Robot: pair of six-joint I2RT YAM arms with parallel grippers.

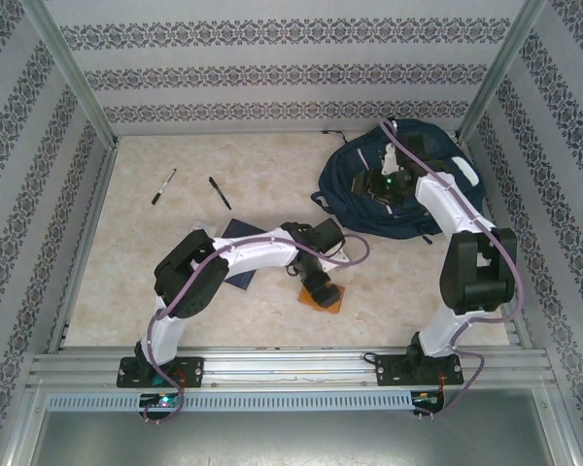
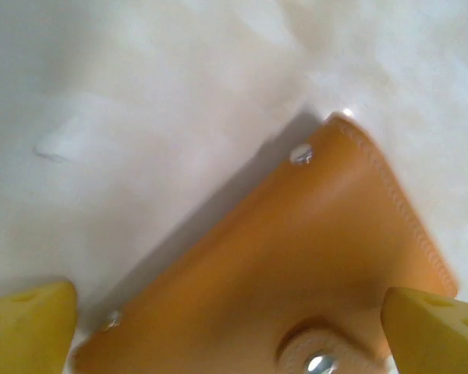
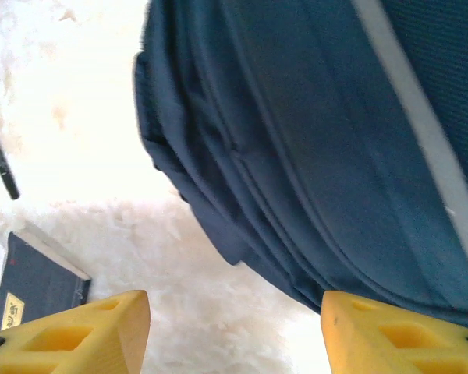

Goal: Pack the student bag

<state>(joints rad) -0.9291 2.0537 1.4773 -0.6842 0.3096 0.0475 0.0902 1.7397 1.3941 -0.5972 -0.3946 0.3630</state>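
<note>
Left claw [image 2: 230, 329] gapes over orange pouch [image 2: 320, 234]; student bag [image 1: 348, 194] apart.

And there's the student bag [image 1: 355, 199], a big navy backpack slumped in the far right corner of the table [image 1: 175, 282], fabric creased, a pale stripe along one side.

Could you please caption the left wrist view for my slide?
Open left gripper poised above an orange snap-button pouch on the pale table.
</note>
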